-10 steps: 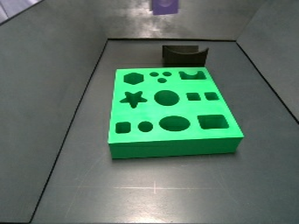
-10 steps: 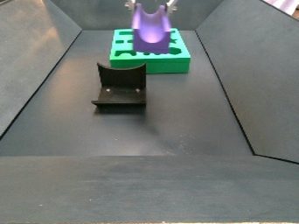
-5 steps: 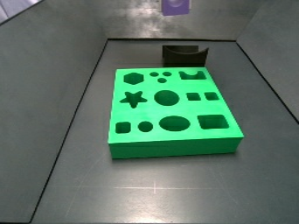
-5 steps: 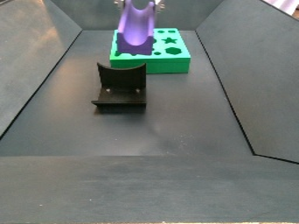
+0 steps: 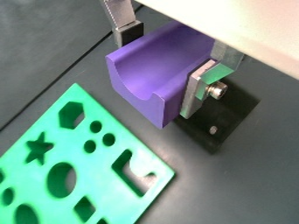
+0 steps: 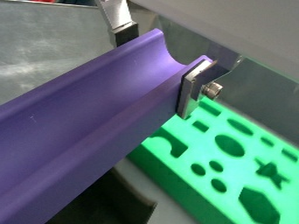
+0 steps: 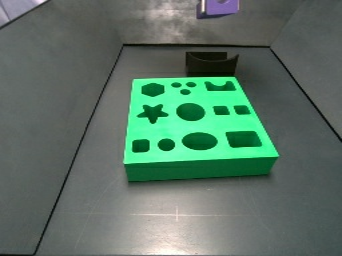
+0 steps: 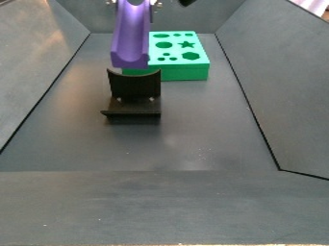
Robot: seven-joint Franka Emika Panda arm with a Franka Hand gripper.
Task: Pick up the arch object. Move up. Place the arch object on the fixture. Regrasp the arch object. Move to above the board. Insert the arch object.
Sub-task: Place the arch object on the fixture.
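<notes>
Gripper (image 5: pixel 167 63): clamping the arch object (image 5: pixel 159 70) between its silver fingers (image 5: pixel 205 83), above the fixture (image 8: pixel 131 96).
Arch object: held nearly level, slightly tilted, lower end just over the fixture.
Board (image 8: pixel 180 54): lying on the floor beyond the fixture.

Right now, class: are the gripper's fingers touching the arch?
Touching. A wrist view shows the gripper with its fingers pressed against both sides of the arch.

One arch object (image 5: pixel 158 72), one fixture (image 8: pixel 133 96), one board (image 7: pixel 195 129), seemingly two fingers (image 5: pixel 205 85).
</notes>
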